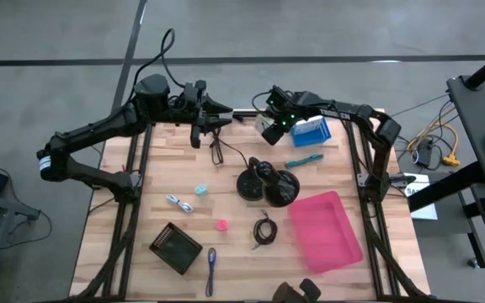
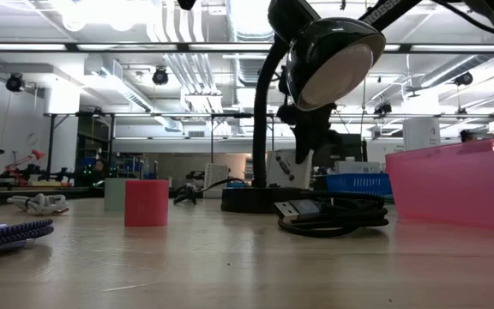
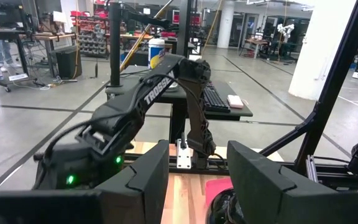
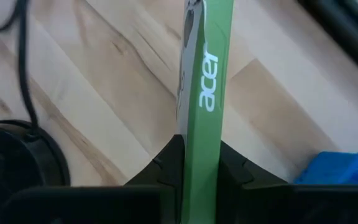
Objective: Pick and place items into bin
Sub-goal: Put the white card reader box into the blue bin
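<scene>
Where it is pinched edge-on by the right gripper (image 4: 201, 163), the green-white packet (image 4: 205, 93) is seen upright; a blue basket (image 4: 340, 167), perhaps plastic, lies beside; the left gripper (image 3: 197, 180) is held spread, empty.

Black desk lamp (image 1: 267, 183) standing mid-table, round base down, thin black cord (image 1: 218, 151) trailing toward the far edge. Small blue basket (image 1: 312, 130) far right. Black mesh tray (image 1: 175, 247) near left.

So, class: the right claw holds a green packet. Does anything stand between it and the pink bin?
Yes. In the high view the black desk lamp and a teal marker lie between the right claw, shut on the green packet, and the pink bin. Lifting over them looks feasible.
</scene>
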Robot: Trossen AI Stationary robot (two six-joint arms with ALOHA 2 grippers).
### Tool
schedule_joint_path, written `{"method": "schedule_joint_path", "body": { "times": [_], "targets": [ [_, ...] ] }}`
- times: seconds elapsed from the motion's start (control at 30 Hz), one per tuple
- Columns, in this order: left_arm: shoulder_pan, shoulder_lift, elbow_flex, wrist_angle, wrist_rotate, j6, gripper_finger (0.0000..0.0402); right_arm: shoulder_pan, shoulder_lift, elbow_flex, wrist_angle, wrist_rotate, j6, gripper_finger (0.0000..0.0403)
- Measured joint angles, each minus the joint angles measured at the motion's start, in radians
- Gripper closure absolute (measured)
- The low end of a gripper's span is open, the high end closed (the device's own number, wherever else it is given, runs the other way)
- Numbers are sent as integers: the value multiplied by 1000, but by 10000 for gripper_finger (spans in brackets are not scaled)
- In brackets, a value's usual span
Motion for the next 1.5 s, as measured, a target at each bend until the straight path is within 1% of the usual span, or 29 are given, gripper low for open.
{"method": "schedule_joint_path", "body": {
  "times": [0.5, 0.63, 1.07, 1.33, 1.5],
  "targets": [
    [0, 0, 0, 0, 0, 0, 255, 0, -184, 0, 3, 4, 26, 364],
    [0, 0, 0, 0, 0, 0, 255, 3, -239, 0, 3, 56, 27, 364],
    [0, 0, 0, 0, 0, 0, 255, 5, -410, 0, -8, 158, 27, 364],
    [0, 0, 0, 0, 0, 0, 255, 5, -457, 1, -62, 162, 19, 365],
    [0, 0, 0, -2, 0, 0, 255, 7, -460, 1, -154, 155, -68, 365]
  ]
}}
